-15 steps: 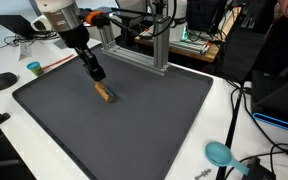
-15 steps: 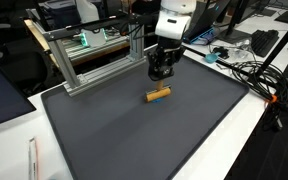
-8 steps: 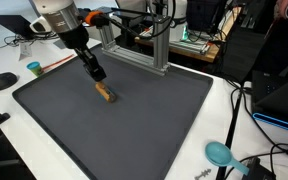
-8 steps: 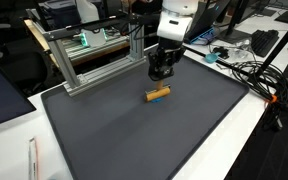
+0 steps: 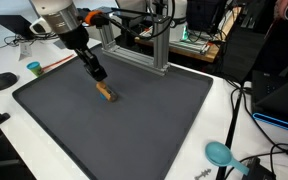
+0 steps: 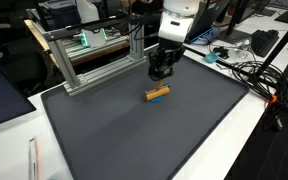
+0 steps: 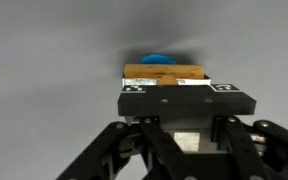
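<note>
Wrist view: gripper (image 7: 184, 102) body covers the near side of the wooden block (image 7: 164, 72), and its linkages are cut off at 6 o'clock. The blue piece (image 7: 159, 58) at the block's 12 o'clock is mostly hidden, shape unclear. In both exterior views the jaw gap is too small to read.

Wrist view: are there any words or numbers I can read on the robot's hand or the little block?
None can be read.
The gripper: two small white marks on its black bar, too blurred to read.
The wooden block: no writing shows.
The equipment behind the mat, in both exterior views: too small to read.
</note>
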Robot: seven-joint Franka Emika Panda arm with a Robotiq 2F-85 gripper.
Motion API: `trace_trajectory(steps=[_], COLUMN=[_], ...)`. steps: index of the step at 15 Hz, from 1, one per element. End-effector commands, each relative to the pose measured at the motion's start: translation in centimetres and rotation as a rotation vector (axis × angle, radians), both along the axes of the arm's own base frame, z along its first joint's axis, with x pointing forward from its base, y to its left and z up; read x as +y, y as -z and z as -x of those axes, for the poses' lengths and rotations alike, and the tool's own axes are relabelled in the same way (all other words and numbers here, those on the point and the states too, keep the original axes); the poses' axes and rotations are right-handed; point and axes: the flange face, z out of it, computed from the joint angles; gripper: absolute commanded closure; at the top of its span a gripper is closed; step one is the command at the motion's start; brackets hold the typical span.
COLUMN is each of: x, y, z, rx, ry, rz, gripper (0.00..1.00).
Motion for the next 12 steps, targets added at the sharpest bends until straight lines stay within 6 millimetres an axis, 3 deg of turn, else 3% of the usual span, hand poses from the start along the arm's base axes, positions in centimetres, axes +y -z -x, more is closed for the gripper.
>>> trace_trajectory(steps=[1,12], x=[0.5,0.58], y=[5.27,5.3], z=[1.15,0.97], rx=[0.125,0.145], ry=[-0.019,-0.028], rz=[-0.022,-0.018], gripper=[0.77,0.77])
